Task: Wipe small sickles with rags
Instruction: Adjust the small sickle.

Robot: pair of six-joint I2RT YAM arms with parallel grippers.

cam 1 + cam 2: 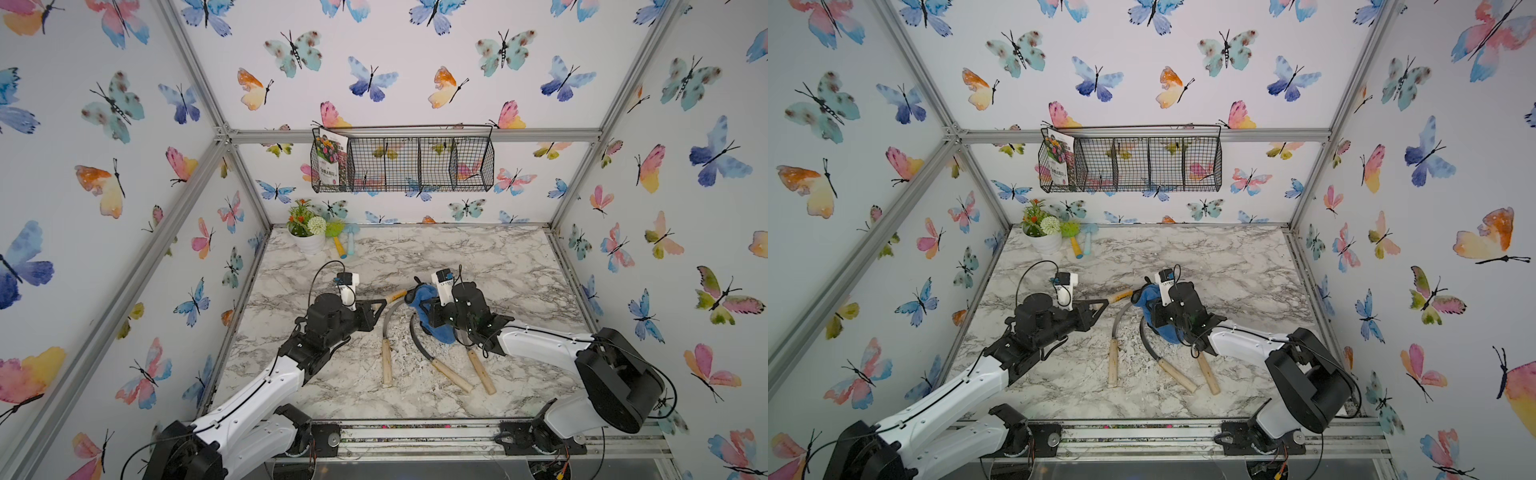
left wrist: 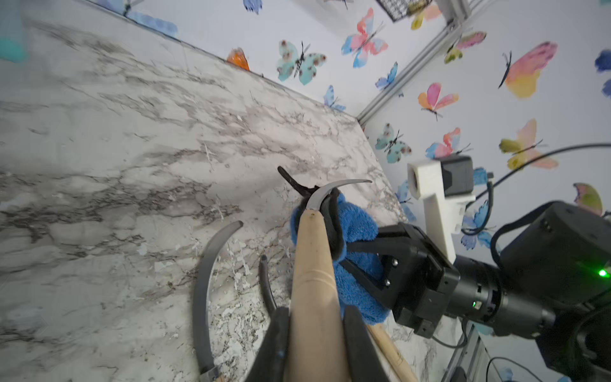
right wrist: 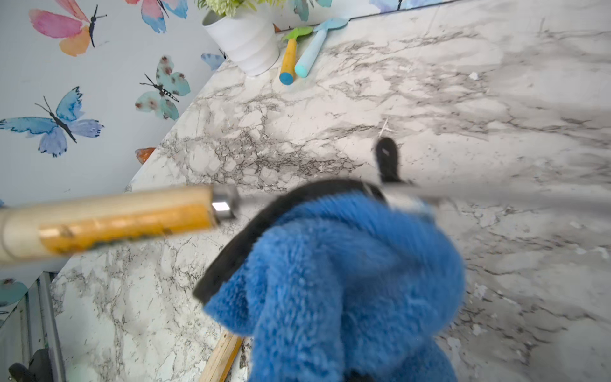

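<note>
1. Currently one small sickle (image 2: 314,264) is clamped by its wooden handle in the left gripper (image 2: 314,317), jaws narrow.
2. The blue rag (image 3: 347,281) is pinched in the closed right gripper (image 2: 350,254) and pressed against that blade, just past the handle.
3. Three other sickles (image 1: 387,345) are laid on the table (image 1: 498,270), near the rag.
4. Right fingertips are buried in the rag; one lying blade is hidden under that arm.

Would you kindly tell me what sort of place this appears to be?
Probably a staged robot test booth dressed as a gardening corner: an aluminium frame lined with butterfly wallpaper, a marble-pattern tabletop, a potted plant, and a wire basket on the back wall.
</note>
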